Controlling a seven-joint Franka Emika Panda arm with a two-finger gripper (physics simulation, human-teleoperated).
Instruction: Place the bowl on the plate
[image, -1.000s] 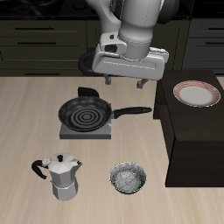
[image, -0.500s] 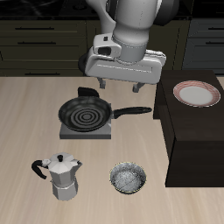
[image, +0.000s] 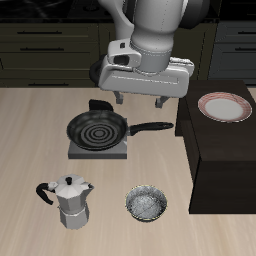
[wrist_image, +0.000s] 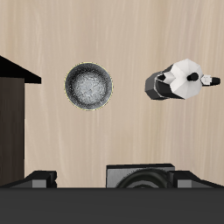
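The bowl (image: 146, 204), dark grey outside and speckled inside, rests on the table near its front edge, beside the moka pot. The wrist view looks down on the bowl (wrist_image: 88, 87). The plate (image: 224, 107), white with a reddish-pink rim, lies on top of the dark raised box (image: 222, 150) at the table's side. My gripper (image: 139, 100) hangs high above the table, farther back than the bowl, over the frying pan's handle. Its fingers are spread apart with nothing between them.
A black frying pan (image: 97, 128) with a spiral pattern sits on a small stove block behind the bowl. A silver moka pot (image: 69, 201) stands beside the bowl; the moka pot (wrist_image: 182, 80) also shows in the wrist view. The dark box's corner (wrist_image: 17, 74) lies near the bowl.
The gripper has shifted slightly sideways over the last second. The bowl, plate, pan and moka pot have not moved.
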